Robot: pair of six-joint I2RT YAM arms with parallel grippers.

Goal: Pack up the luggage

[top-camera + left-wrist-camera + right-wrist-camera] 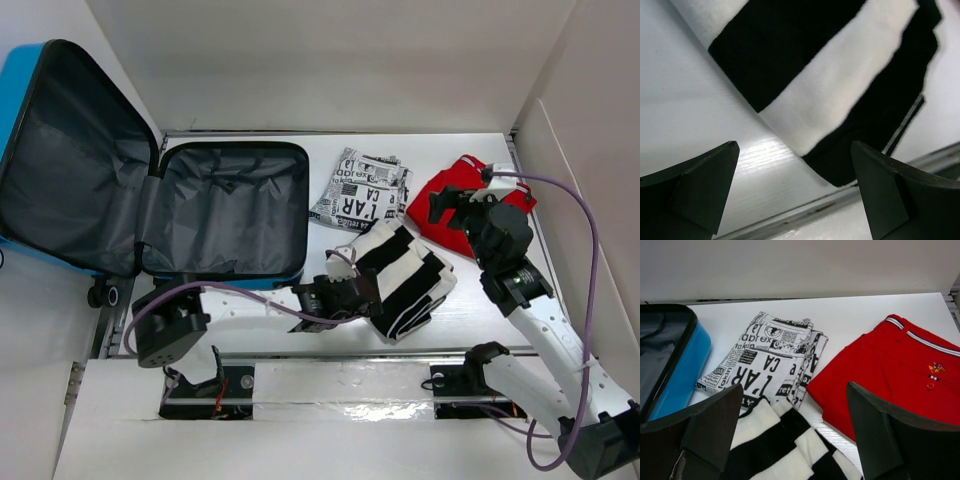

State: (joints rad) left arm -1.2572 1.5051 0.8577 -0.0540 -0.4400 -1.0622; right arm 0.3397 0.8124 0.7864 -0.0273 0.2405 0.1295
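The newsprint garment point(770, 360) lies ahead of the right gripper point(794, 387) and a little to its left. Of its writing the large letters "AR" and "CA" read surely; the finer columns of print are too small to make out. Ahead and to the right of that gripper lies the red garment point(890, 370), which has a small embroidered emblem point(936, 368) too small to read. In the top view the right arm covers part of it. The right gripper's jaws stand wide apart with nothing between them.

The left gripper point(794, 147) is also spread wide and empty, low over the table point(685, 110). The black-and-white striped garment point(840, 95) lies just ahead of its fingertips, and the frame cuts the garment off at the top.

The luggage point(225, 215) lies open well to the left of both grippers. Its grey-lined base is flat on the table and its lid is propped up to the left of it. The left edge of the top view clips the lid. From the right wrist only a blue corner shows, past the gripper's left finger.
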